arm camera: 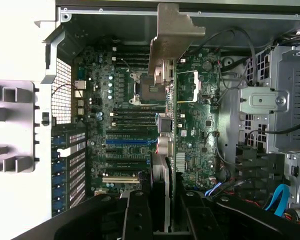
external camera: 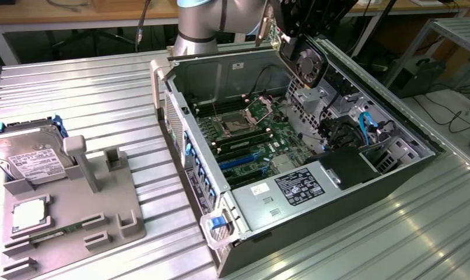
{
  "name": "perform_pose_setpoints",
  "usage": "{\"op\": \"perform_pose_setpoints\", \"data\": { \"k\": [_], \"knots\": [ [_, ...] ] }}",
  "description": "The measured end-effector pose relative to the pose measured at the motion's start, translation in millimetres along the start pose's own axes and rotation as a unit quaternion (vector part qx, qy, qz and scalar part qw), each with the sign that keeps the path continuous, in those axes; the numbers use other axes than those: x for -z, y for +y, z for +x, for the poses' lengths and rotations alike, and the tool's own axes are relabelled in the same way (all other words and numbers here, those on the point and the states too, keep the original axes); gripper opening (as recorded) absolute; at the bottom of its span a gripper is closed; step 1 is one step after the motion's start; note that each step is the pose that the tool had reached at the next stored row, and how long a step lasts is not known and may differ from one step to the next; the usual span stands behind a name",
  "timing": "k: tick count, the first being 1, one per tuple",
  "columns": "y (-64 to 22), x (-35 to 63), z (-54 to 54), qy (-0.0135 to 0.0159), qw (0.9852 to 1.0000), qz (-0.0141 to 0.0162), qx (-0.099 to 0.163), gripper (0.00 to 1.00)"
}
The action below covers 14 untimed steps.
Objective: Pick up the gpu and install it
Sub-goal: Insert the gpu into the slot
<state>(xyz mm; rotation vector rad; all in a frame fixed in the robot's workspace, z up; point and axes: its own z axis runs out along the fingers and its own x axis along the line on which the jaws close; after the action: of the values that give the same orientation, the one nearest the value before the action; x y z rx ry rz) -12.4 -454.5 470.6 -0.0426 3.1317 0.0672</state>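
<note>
My gripper (external camera: 311,20) hangs over the open computer case (external camera: 297,175) and is shut on the gpu (external camera: 307,61). The card is tilted above the case's far side, its black fan face toward the exterior view's right and its silver bracket (external camera: 266,29) toward the left. In the wrist view the gpu (arm camera: 172,125) runs edge-on between my fingers (arm camera: 137,215), with the bracket (arm camera: 172,35) at its far end. Below it lies the motherboard (arm camera: 125,115) with a blue slot (arm camera: 130,141). The card is well clear of the board.
A grey fixture (external camera: 72,216) on the exterior view's left holds a hard drive (external camera: 29,154), a processor chip (external camera: 29,213) and a memory stick (external camera: 48,235). Inside the case, a drive cage (arm camera: 275,105), blue cables (external camera: 367,125) and a black shroud (external camera: 348,166) crowd the right side.
</note>
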Motion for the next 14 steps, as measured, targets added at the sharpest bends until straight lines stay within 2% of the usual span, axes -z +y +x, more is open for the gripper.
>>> {"op": "perform_pose_setpoints", "data": {
  "k": [6,14],
  "knots": [
    [-0.1,0.0,0.0,0.0013,0.9996,-0.0003,0.029,0.28],
    [-0.2,0.0,0.0,0.0027,0.998,-0.001,0.063,0.28]
  ]
}}
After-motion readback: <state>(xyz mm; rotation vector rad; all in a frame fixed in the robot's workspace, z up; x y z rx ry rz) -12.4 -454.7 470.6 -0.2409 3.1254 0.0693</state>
